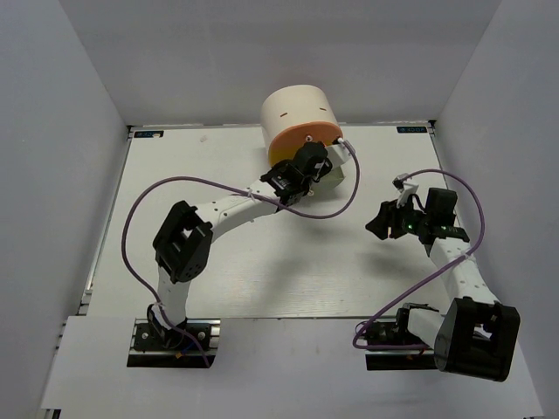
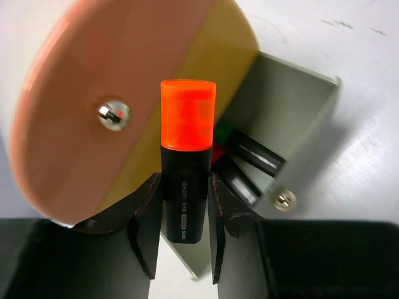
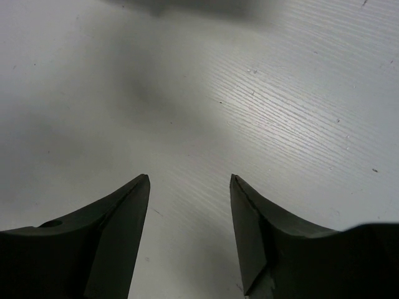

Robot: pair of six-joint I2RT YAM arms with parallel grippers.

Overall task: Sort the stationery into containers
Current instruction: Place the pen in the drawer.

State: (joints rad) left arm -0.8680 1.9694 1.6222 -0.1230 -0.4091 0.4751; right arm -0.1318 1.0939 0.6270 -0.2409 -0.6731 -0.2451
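two highlighters [image 2: 252,152] are lying in the open grey drawer [image 2: 299,112], the left gripper [image 2: 184,187] is clamping an orange-capped highlighter [image 2: 187,124] near it, and the right gripper [image 3: 190,180] is hanging open, empty.

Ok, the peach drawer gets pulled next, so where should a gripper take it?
By its small round knob, coming straight at the peach front with a finger either side. That front is flat and smooth; only the knob sticks out to pinch.
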